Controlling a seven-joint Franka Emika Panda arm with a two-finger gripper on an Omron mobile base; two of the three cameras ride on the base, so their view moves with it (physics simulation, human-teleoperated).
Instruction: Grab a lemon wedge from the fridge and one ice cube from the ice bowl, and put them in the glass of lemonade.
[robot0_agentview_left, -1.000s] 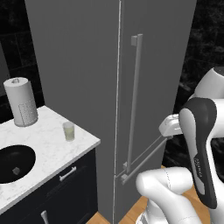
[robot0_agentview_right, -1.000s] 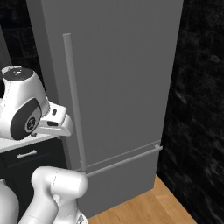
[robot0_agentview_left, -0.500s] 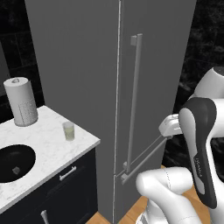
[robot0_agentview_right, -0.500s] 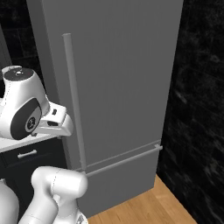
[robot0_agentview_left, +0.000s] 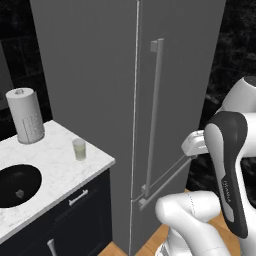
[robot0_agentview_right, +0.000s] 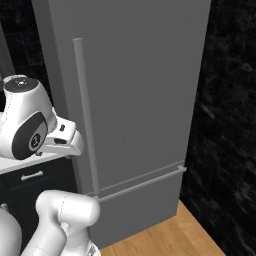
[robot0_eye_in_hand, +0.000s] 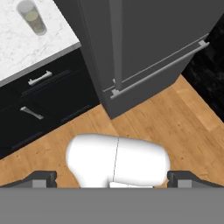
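The tall grey fridge (robot0_agentview_left: 100, 75) stands shut, its long bar handle (robot0_agentview_left: 156, 110) upright on the upper door. The lemon wedge is hidden behind the closed door. On the white marble counter (robot0_agentview_left: 55, 165) to the left stands the glass of lemonade (robot0_agentview_left: 79, 149), which also shows in the hand view as the glass (robot0_eye_in_hand: 33, 17). The black ice bowl (robot0_agentview_left: 25, 175) sits at the counter's left with a pale ice cube (robot0_agentview_left: 20, 193) in it. My gripper (robot0_eye_in_hand: 113, 179) points down at the floor in front of the fridge, open, with nothing between its fingertips (robot0_eye_in_hand: 41, 178).
A white paper-towel roll (robot0_agentview_left: 27, 116) stands at the back of the counter. Dark low cabinets (robot0_eye_in_hand: 39, 87) with silver handles lie under it. A horizontal bar handle (robot0_agentview_right: 145, 181) crosses the fridge's lower drawer. Wooden floor (robot0_eye_in_hand: 175, 127) spreads in front, and a black wall (robot0_agentview_right: 230, 125) rises to the right.
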